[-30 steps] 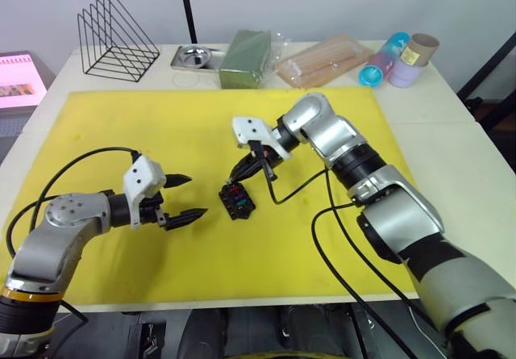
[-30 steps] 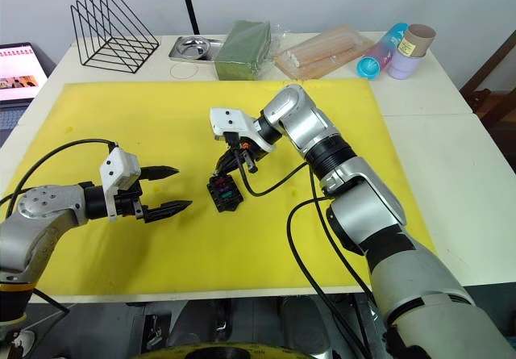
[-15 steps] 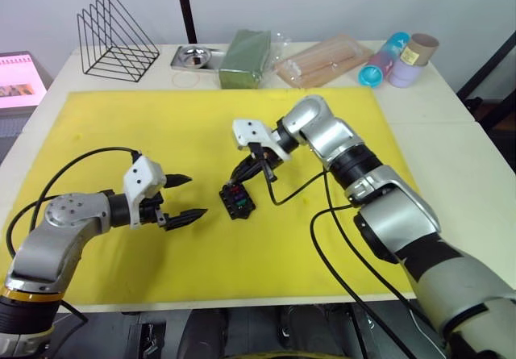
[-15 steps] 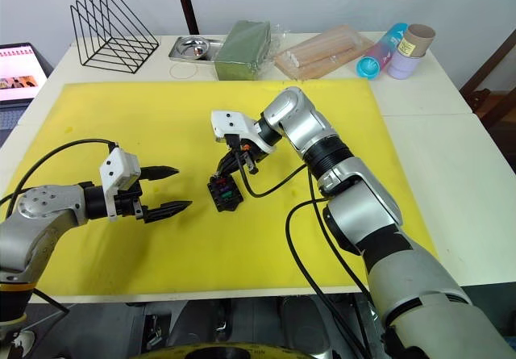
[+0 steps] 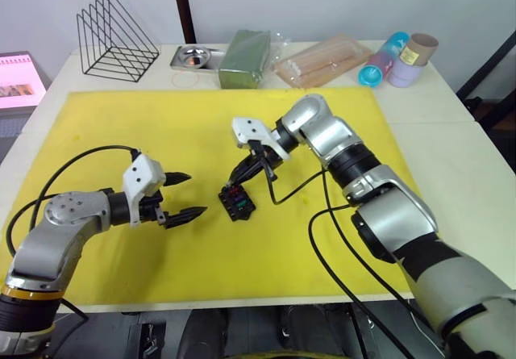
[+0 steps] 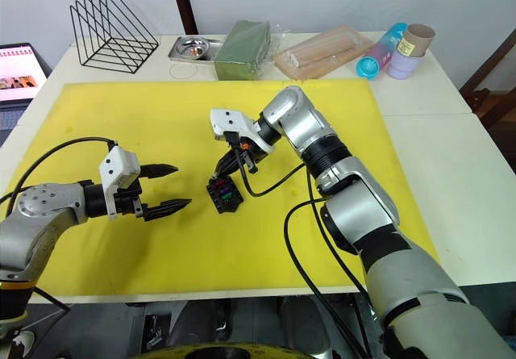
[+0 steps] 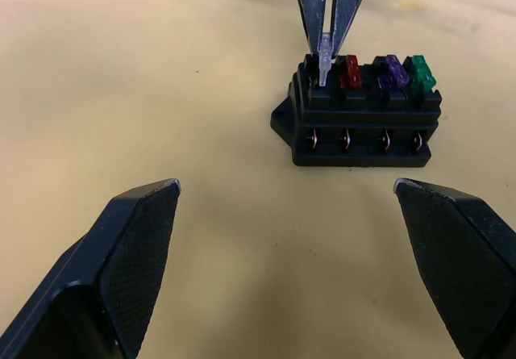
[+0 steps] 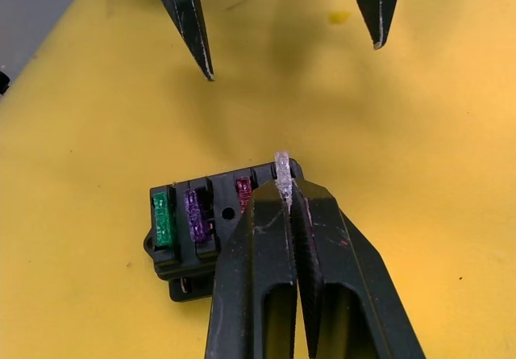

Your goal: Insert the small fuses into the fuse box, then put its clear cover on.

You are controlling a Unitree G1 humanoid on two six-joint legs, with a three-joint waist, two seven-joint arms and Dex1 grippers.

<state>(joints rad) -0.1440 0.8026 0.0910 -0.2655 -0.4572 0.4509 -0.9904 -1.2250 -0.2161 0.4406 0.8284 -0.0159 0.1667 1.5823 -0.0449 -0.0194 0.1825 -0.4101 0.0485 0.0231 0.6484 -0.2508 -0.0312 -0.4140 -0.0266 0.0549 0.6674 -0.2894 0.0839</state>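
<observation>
Pinching the greyish-tan fuse (image 8: 282,173), the right pincer (image 5: 242,173) holds it at the end slot of the fuse box (image 7: 359,121), beside the seated red, purple and green fuses (one row). Left pincer (image 5: 184,195) hovers nearby, spread wide.

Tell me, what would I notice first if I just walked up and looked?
Probably the right claw in the middle of the yellow mat, pinching a tiny pale fuse down at the end slot of the little black fuse box. Red, purple and green fuses already sit in a row beside it. The left claw hangs open nearby, holding nothing.
</observation>
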